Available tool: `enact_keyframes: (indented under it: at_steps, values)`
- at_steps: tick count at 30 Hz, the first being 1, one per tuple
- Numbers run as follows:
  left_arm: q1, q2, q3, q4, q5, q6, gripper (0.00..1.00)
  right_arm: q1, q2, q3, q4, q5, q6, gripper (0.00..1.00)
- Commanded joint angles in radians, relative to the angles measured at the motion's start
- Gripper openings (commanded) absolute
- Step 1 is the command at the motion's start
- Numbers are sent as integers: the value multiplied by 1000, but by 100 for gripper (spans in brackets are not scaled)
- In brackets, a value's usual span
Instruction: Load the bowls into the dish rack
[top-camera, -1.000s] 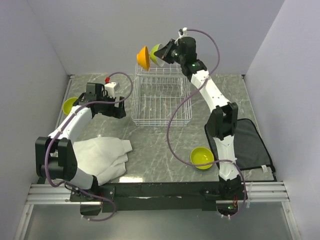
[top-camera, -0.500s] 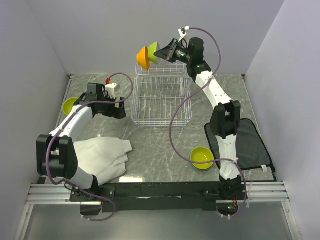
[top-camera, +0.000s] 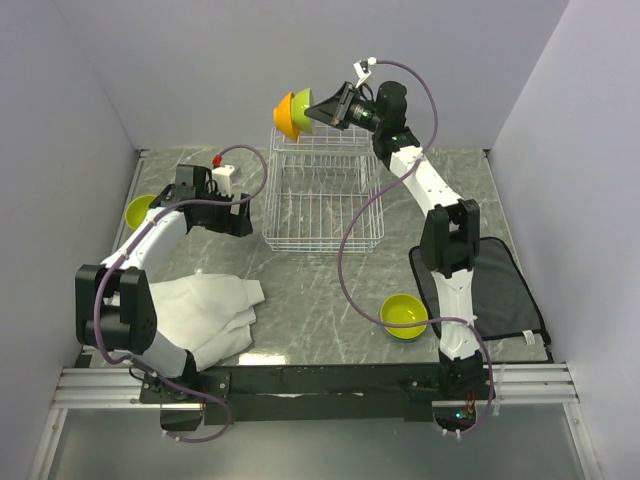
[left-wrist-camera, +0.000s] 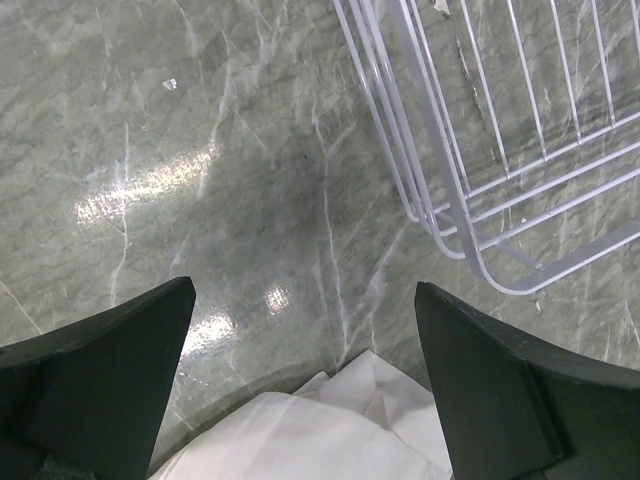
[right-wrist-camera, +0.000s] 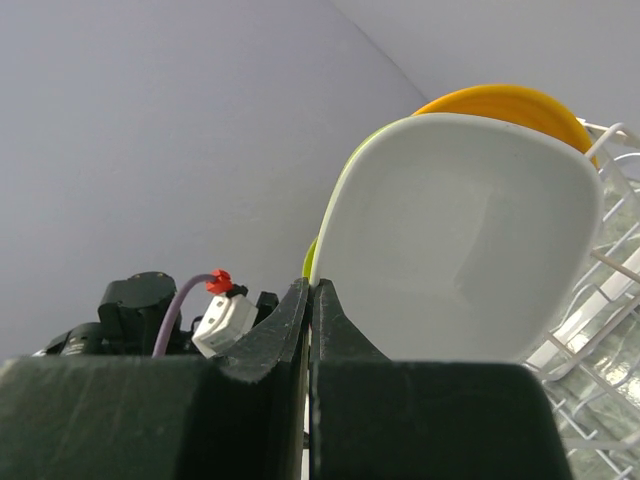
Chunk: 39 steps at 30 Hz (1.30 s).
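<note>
Loading status: orange bowl (top-camera: 286, 114) stands on the rear tier of the dish rack (top-camera: 322, 215).
Right tool (right-wrist-camera: 310, 300): clamped on the rim of the white-lined bowl (right-wrist-camera: 460, 230), held just beside the orange bowl.
Left tool (left-wrist-camera: 305, 310): wide open, empty, above the table (left-wrist-camera: 150, 120).
Remaining: near lime bowl (top-camera: 404, 314) and far-left lime bowl (top-camera: 139, 209), both on the table.

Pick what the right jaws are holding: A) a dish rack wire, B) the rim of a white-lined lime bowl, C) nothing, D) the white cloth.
B: the right wrist view shows the jaws shut on the rim of the white-lined lime bowl, with the orange bowl just behind it.
</note>
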<state>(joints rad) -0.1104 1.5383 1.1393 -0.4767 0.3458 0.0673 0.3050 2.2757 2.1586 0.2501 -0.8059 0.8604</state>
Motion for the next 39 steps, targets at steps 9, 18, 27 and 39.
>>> enact_keyframes:
  at_steps: [9, 18, 27, 39]
  values:
    - [-6, 17, 57, 1, -10, 26, 99, -12, -19, 20, 115, -9, 97, 0]
    - [-25, 43, 80, -8, -33, 45, 99, -21, 13, 6, 172, 2, 164, 0]
    - [-43, 68, 97, -11, -65, 63, 99, -30, 57, -3, 219, 1, 210, 4]
    - [-66, 138, 132, -10, -91, 85, 99, -38, 114, 12, 284, -4, 273, 0]
